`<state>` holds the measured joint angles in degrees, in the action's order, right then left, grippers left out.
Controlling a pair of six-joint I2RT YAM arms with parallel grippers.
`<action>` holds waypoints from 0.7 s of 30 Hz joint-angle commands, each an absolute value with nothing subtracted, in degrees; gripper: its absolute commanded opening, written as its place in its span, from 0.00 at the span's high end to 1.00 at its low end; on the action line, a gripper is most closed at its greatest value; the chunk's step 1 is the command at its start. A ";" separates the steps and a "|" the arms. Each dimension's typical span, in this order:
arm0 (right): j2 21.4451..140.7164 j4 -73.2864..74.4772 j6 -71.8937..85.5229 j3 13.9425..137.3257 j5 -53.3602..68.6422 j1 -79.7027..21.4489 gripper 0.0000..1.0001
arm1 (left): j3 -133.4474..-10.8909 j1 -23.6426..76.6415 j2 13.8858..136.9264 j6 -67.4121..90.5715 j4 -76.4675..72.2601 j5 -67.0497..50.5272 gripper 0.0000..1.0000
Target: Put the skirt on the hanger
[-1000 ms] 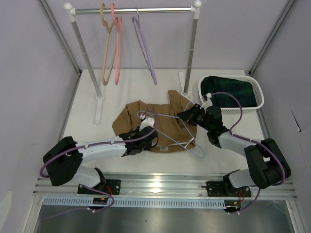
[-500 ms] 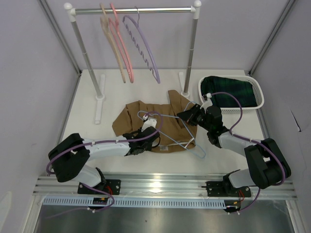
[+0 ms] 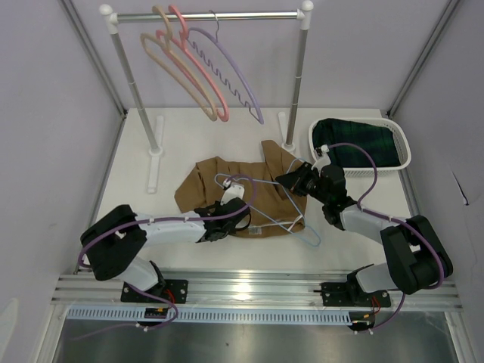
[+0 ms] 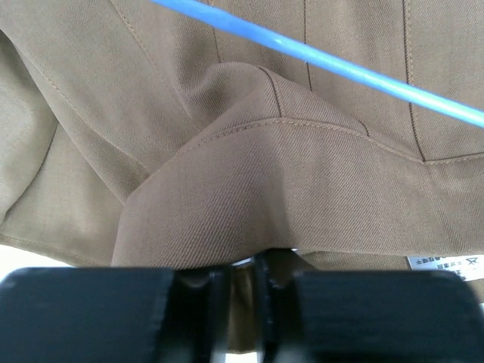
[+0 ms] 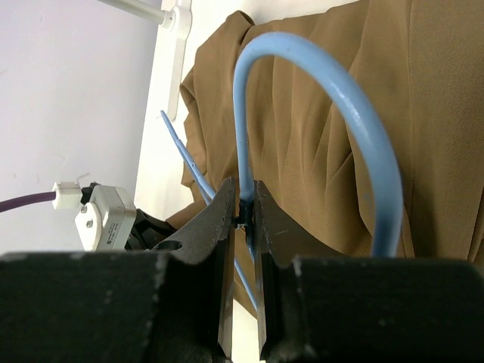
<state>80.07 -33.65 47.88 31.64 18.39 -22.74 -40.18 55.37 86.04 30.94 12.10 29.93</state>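
Note:
The tan-brown skirt (image 3: 219, 181) lies crumpled on the table's middle. The thin pale blue hanger (image 3: 281, 223) lies across its right part. My left gripper (image 3: 225, 218) is at the skirt's near edge; in the left wrist view it (image 4: 240, 281) is shut on a fold of the skirt (image 4: 302, 181), with a hanger arm (image 4: 318, 57) crossing beyond. My right gripper (image 3: 293, 181) is at the skirt's right side; in the right wrist view it (image 5: 243, 208) is shut on the hanger's neck, with the hook (image 5: 344, 106) curving above the skirt (image 5: 302, 151).
A white basket (image 3: 404, 155) holding dark green plaid cloth (image 3: 359, 144) stands at the back right. A clothes rack (image 3: 296, 76) stands behind the skirt with tan (image 3: 170, 64), pink (image 3: 200, 72) and scalloped lavender (image 3: 231, 76) hangers swung out sideways.
The three hangers on the rail have swung further out and up. The left arm's elbow has shifted slightly right. The left gripper has closed and the right one keeps its hold, both in about the same place.

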 commanded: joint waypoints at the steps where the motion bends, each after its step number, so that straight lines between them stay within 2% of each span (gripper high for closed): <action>1: 78.93 -34.28 47.02 34.54 18.54 -22.50 1.00 | -41.31 55.46 86.05 29.80 10.98 32.17 0.90; 4: 78.66 -33.49 46.50 34.89 18.63 -22.50 1.00 | -41.13 55.37 84.56 28.40 11.86 31.82 1.00; 8: 77.78 -31.47 45.18 35.16 18.37 -22.50 1.00 | -40.43 54.93 80.78 25.23 11.51 26.99 1.00; 12: 76.12 -29.53 43.34 35.42 17.84 -22.50 1.00 | -39.11 53.27 76.30 23.20 10.73 15.34 1.00; 15: 74.89 -28.48 42.72 35.25 17.32 -22.50 1.00 | -36.31 48.88 72.17 23.82 8.44 5.15 1.00; 21: 73.39 -29.35 43.50 34.54 18.28 -22.50 1.00 | -36.12 38.07 69.34 26.01 7.65 -4.21 1.00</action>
<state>75.33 -27.73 43.88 32.56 17.85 -22.74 -36.25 41.15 70.65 25.43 9.98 4.12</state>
